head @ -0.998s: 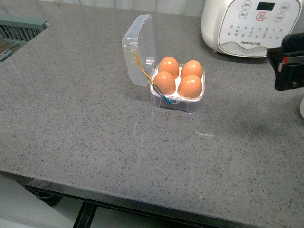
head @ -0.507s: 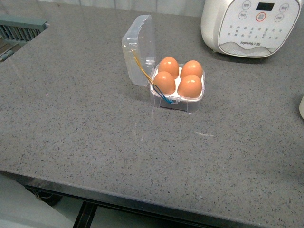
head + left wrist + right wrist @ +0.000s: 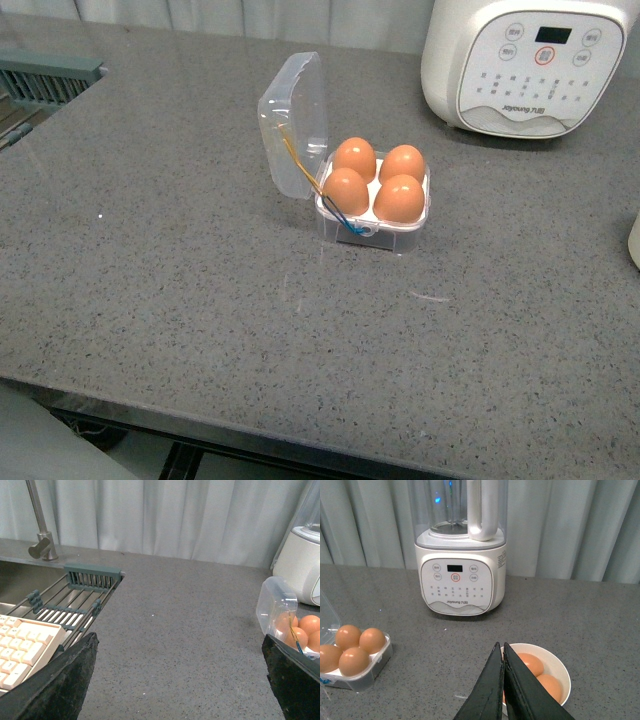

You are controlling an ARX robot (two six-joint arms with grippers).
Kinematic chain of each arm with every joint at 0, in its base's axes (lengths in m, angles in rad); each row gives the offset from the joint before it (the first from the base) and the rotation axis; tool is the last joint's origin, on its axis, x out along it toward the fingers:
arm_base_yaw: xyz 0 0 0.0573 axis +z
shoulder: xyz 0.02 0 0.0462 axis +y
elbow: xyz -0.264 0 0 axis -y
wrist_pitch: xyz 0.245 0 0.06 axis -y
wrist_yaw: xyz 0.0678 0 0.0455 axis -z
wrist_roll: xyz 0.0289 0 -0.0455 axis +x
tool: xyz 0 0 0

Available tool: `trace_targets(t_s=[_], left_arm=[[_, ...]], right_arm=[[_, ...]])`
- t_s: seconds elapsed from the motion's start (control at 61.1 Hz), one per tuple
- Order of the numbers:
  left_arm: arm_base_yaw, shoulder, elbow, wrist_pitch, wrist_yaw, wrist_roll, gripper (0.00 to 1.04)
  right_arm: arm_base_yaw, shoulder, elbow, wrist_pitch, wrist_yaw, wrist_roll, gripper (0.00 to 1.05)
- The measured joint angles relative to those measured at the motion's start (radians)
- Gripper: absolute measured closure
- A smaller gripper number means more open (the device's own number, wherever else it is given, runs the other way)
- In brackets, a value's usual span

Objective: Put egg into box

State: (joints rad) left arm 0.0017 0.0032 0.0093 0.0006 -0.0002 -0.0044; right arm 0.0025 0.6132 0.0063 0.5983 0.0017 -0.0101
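Since all four cups of the box are filled, we take the egg as sitting inside, packed close w/ three look-alikes. We can't tell which of the four is the task's own, so we mark the one at the box's 4 o'clock corner. The box stands on the grey counter at approx. 12 o'clock from us, mid-depth. Its clear lid is swung open and stands near upright on the box's 9 o'clock side, w/ thin yellow and blue bands running down by the hinge.

At 1 o'clock, further back, we see the white blender, apart from the box. At 10 o'clock is the dish rack, at the counter's edge.

Left gripper: released, its fingers spread wide w/ nothing between them. Its wrist view also shows a faucet and a keyboard by the rack.

Right gripper: clenched, fingers pressed flat together, nothing in them. Its tips show in front of the rim of a white bowl holding at least two more eggs.
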Motion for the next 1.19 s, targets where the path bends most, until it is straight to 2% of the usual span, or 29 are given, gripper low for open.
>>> trace_targets(t_s=[0.507, 1.047, 1.112, 1.194], left_arm=[[0.0, 0.0, 0.0, 0.0, 0.0, 0.0, 0.07], [0.0, 0.0, 0.0, 0.0, 0.0, 0.0, 0.07], [0.0, 0.0, 0.0, 0.0, 0.0, 0.0, 0.07], [0.0, 0.0, 0.0, 0.0, 0.0, 0.0, 0.07]], right_arm=[[0.0, -0.275, 0.0, -0.258, 0.0, 0.0, 1.04], [0.0, -0.441, 0.0, -0.423, 0.0, 0.0, 1.04], [0.0, -0.533, 0.0, -0.546, -0.001, 0.0, 1.04], [0.0, -0.596, 0.0, -0.593, -0.002, 0.0, 1.04]])
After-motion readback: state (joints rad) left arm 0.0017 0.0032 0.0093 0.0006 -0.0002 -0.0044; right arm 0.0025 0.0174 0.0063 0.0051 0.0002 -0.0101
